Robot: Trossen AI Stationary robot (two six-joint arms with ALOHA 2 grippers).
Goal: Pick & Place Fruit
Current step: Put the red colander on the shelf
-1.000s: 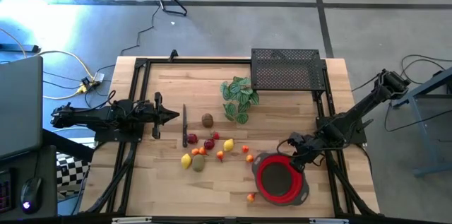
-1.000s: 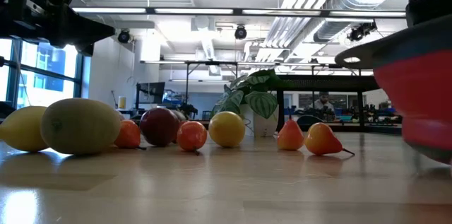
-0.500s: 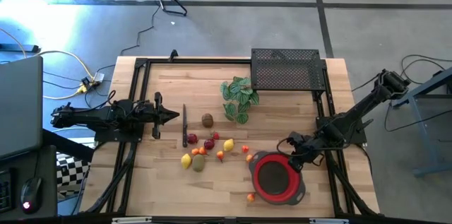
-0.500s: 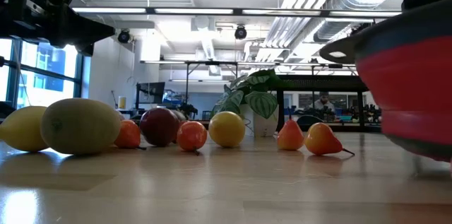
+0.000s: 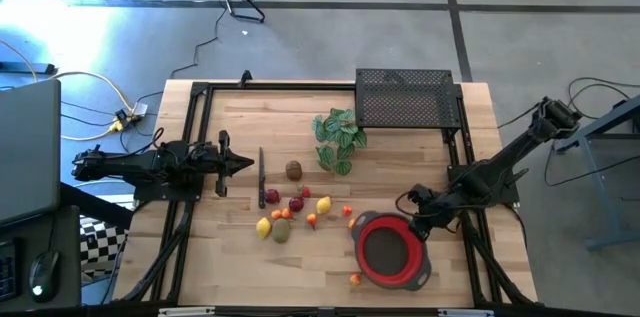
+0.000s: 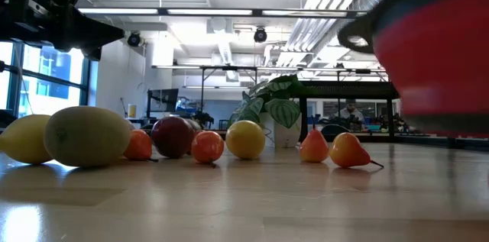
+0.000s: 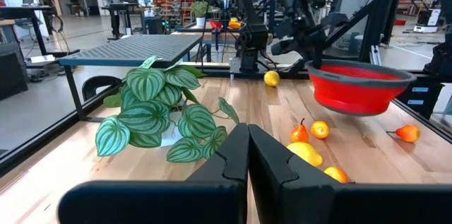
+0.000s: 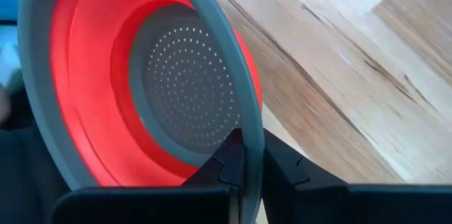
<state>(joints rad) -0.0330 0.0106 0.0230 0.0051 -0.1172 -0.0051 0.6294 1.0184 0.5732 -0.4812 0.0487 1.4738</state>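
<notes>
**Right gripper pinches the red bowl's rim, fruit scattered mid-table**

The right gripper [image 5: 414, 200] sits toward the right side of the pale wooden slat table [image 5: 230, 267], its two dark fingers closed on the grey rim of the round red perforated bowl [image 5: 391, 250] — the right wrist view shows the rim edge caught between the fingertips, with the bowl's dotted grey bottom facing the camera. In the left wrist view the bowl hangs tilted, clear of the table top, under the right arm.

The small toy fruits [image 5: 295, 207] lie in a loose cluster at the middle of the table, left of the bowl: a yellow lemon [image 5: 264, 226] beside a brown-green oval piece [image 5: 282, 230], dark red pieces, another yellow one and several small orange ones. A brown piece [image 5: 294, 169] sits apart, nearer the green striped leafy plant sprig [image 5: 338, 138]. One orange piece [image 5: 355, 278] rests alone just beside the bowl's near-left edge. None of the fruit is inside the bowl.

The left gripper [image 5: 243, 164] waits at the left side of the table, fingers shut on nothing — pointed toward the fruit but well apart from it. A black mesh rack [image 5: 403, 97] stands at the table's far edge behind the sprig.
</notes>
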